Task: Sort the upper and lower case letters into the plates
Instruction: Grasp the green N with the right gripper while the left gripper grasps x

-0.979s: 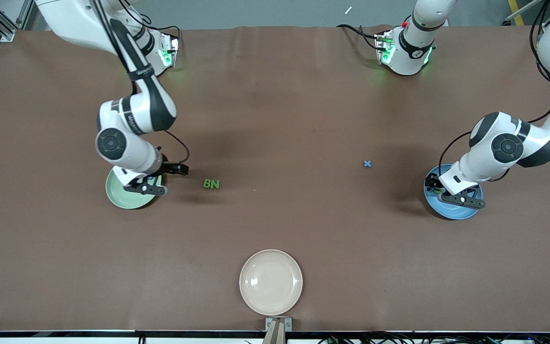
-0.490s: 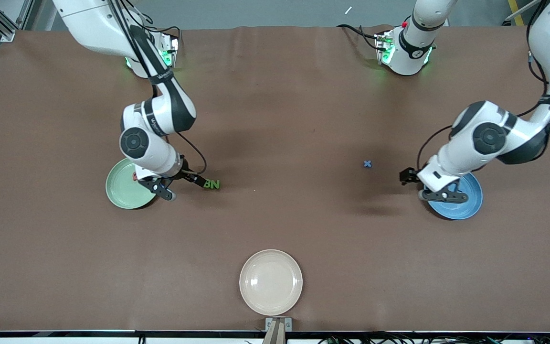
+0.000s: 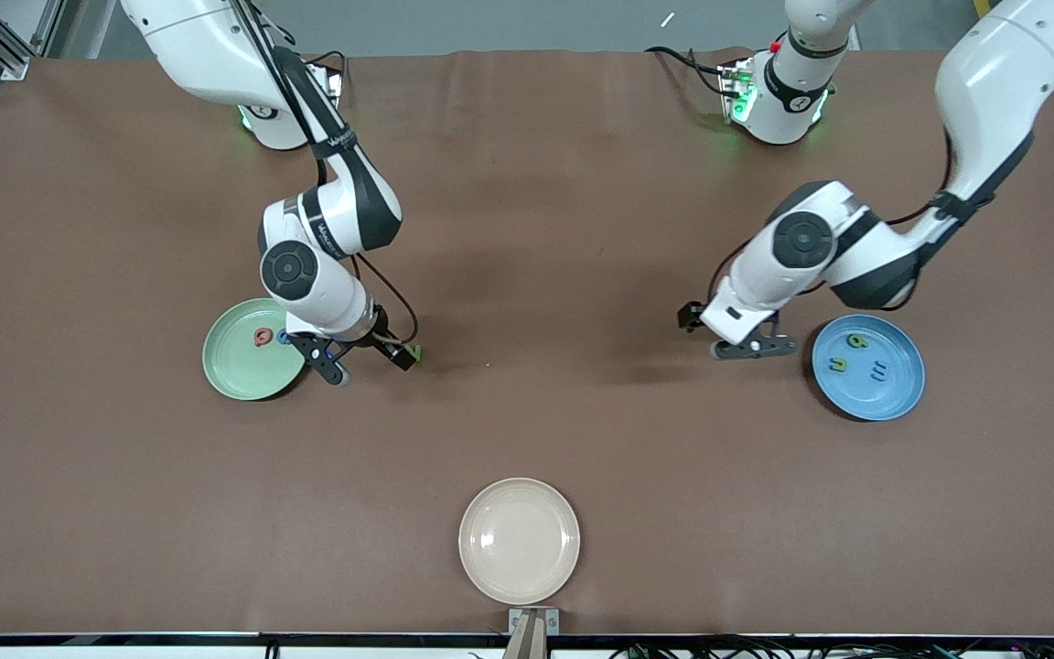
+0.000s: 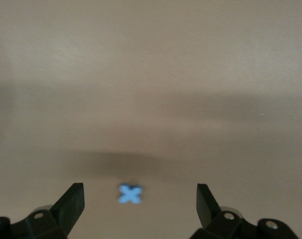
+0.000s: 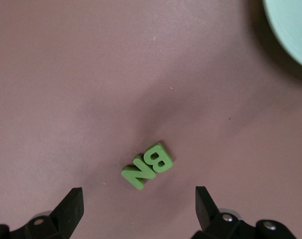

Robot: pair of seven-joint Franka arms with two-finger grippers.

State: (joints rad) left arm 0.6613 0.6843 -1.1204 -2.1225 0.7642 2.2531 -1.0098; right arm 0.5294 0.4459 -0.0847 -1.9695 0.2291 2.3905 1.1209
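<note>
My right gripper (image 3: 367,360) is open low over the green N (image 5: 138,174) and green B (image 5: 158,158), which lie touching on the table beside the pale green plate (image 3: 239,371). That plate holds the red Q (image 3: 262,338) and blue G (image 3: 282,337). My left gripper (image 3: 728,334) is open low over the blue x (image 4: 130,194), which lies between its fingers and is hidden in the front view. The blue plate (image 3: 893,389) holds two green small letters (image 3: 855,341) and the blue m (image 3: 879,371).
A cream-white plate (image 3: 519,540) sits near the table's front edge, at the middle. The pale green plate's rim (image 5: 292,25) shows in a corner of the right wrist view. Bare brown tabletop lies between the two grippers.
Both grippers have left their plates and moved toward the table's middle. The right one now hangs over the B and N, the left over the x. The letters in the blue plate are uncovered.
</note>
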